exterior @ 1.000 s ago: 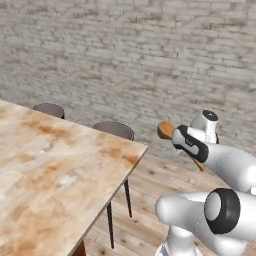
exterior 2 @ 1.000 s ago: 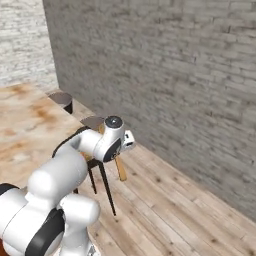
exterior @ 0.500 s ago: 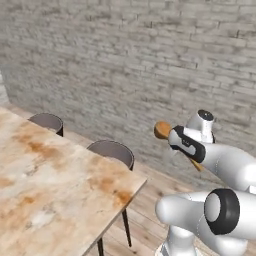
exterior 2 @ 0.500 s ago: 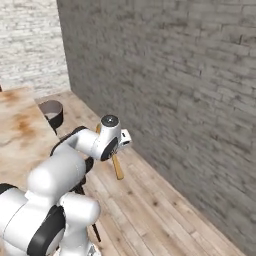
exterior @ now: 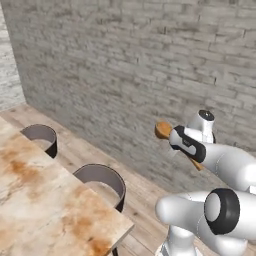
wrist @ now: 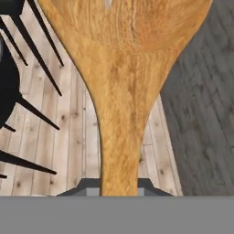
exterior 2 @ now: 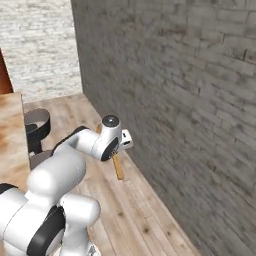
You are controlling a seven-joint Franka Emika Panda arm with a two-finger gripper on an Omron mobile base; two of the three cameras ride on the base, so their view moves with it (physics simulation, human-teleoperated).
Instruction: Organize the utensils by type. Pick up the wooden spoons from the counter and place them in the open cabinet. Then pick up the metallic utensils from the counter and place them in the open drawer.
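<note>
A wooden spoon [wrist: 121, 91] is clamped in my gripper [wrist: 119, 189], its broad bowl running off the top of the hand view. The dark fingertips [wrist: 84, 186] press on either side of its handle. From the left base view, the spoon's bowl [exterior: 163, 130] sticks out to the left of the gripper [exterior: 181, 144], held in the air in front of the brick wall. From the right base view, the spoon's handle [exterior 2: 118, 167] hangs below the gripper [exterior 2: 122, 146]. Cabinet, drawer and metallic utensils are out of view.
A marbled brown table [exterior: 45, 200] fills the lower left, with two dark round chairs [exterior: 42, 137] [exterior: 102, 182] along its far side. A grey brick wall [exterior: 125, 75] stands close ahead. The same table's edge [exterior 2: 10, 140] and two chairs [exterior 2: 37, 125] appear at left; the floor is wood planks.
The whole scene has slid across both base views, so the base has moved; the table now sits further left. The spoon stays in the gripper, the arm's pose unchanged.
</note>
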